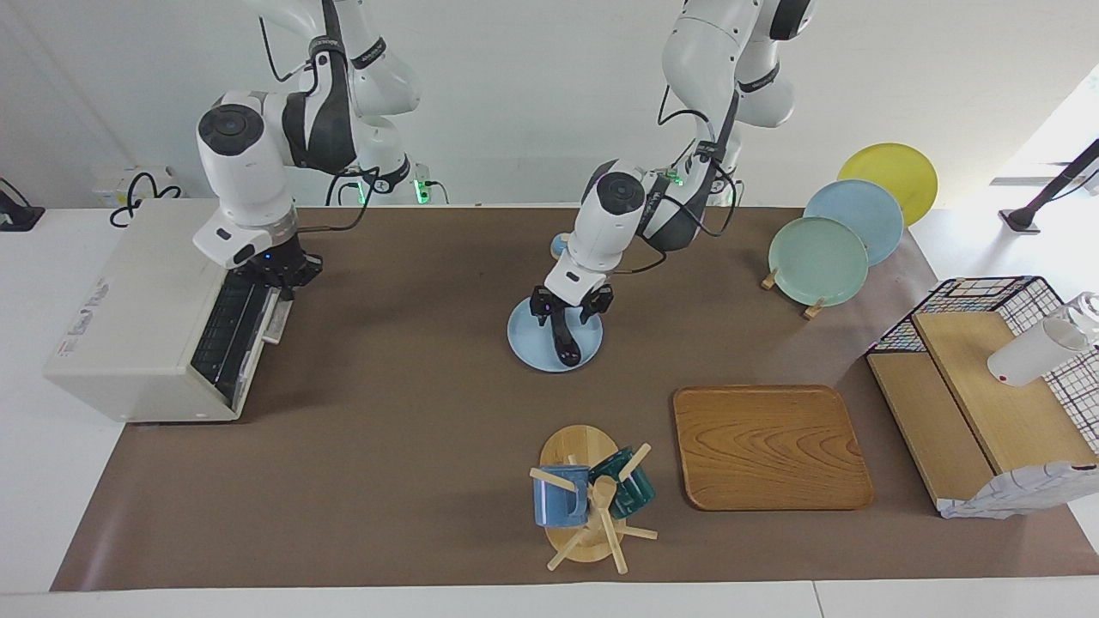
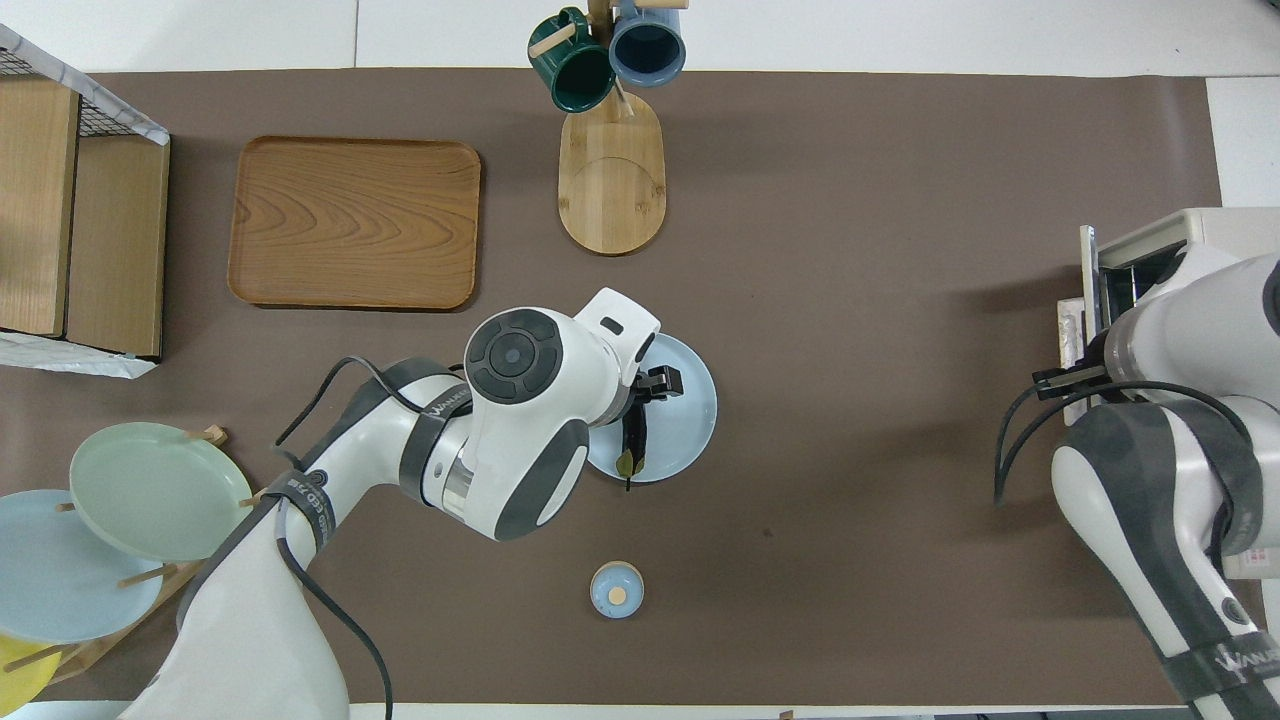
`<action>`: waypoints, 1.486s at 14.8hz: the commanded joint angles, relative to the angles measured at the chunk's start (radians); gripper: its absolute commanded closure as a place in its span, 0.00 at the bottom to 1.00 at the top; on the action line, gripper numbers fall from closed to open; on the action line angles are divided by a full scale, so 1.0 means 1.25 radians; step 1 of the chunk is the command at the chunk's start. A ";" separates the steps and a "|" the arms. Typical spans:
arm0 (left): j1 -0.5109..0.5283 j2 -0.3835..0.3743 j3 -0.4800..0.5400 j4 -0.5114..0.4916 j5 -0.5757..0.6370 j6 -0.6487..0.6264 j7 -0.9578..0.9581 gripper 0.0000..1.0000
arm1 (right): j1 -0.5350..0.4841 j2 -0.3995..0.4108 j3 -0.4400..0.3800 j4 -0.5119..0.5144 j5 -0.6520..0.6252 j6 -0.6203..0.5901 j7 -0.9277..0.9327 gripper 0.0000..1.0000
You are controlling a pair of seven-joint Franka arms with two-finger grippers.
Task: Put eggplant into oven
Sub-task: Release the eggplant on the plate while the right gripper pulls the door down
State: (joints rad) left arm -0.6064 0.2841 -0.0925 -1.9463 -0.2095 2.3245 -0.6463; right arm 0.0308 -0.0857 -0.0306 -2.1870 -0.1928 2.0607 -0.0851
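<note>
The eggplant (image 2: pixel 634 436) is a slim dark shape on a light blue plate (image 2: pixel 690 420) mid-table, its pale stem end toward the robots. In the facing view the plate (image 1: pixel 528 343) shows under my left gripper (image 1: pixel 565 343), which has come down on the eggplant's end, fingers wide apart. The cream-white oven (image 1: pixel 137 318) stands at the right arm's end of the table; its dark glass door (image 1: pixel 225 335) leans partly open. My right gripper (image 1: pixel 276 276) is at the door's top edge by the handle. In the overhead view the right arm hides most of the oven (image 2: pixel 1150 245).
A small blue lid (image 2: pixel 616 588) lies nearer to the robots than the plate. A mug tree (image 1: pixel 592 498) and a wooden tray (image 1: pixel 768 446) stand farther out. A plate rack (image 1: pixel 820 257) and a wire basket with wooden boards (image 1: pixel 987 386) are at the left arm's end.
</note>
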 commanded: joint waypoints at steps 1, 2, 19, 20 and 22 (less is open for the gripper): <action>0.096 -0.052 0.019 0.064 0.053 -0.137 0.042 0.00 | -0.003 0.072 -0.007 -0.031 0.002 0.128 0.007 1.00; 0.141 -0.052 0.020 0.094 0.055 -0.174 0.079 0.00 | -0.001 0.075 -0.007 -0.054 0.002 0.167 0.008 1.00; 0.395 -0.244 0.019 0.181 0.159 -0.521 0.430 0.00 | 0.129 0.146 0.000 -0.088 0.154 0.268 0.098 1.00; 0.398 -0.253 0.019 0.156 0.159 -0.522 0.441 0.00 | 0.163 0.151 0.000 -0.069 0.202 0.270 0.101 1.00; 0.410 -0.278 0.018 0.113 0.159 -0.515 0.453 0.00 | 0.249 0.181 0.000 0.020 0.251 0.259 0.160 1.00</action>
State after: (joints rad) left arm -0.1190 -0.0023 -0.0596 -1.7167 -0.0305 1.6738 -0.1172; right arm 0.2491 0.0991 -0.0248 -2.2670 0.0646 2.3970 0.0404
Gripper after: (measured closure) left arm 0.000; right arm 0.991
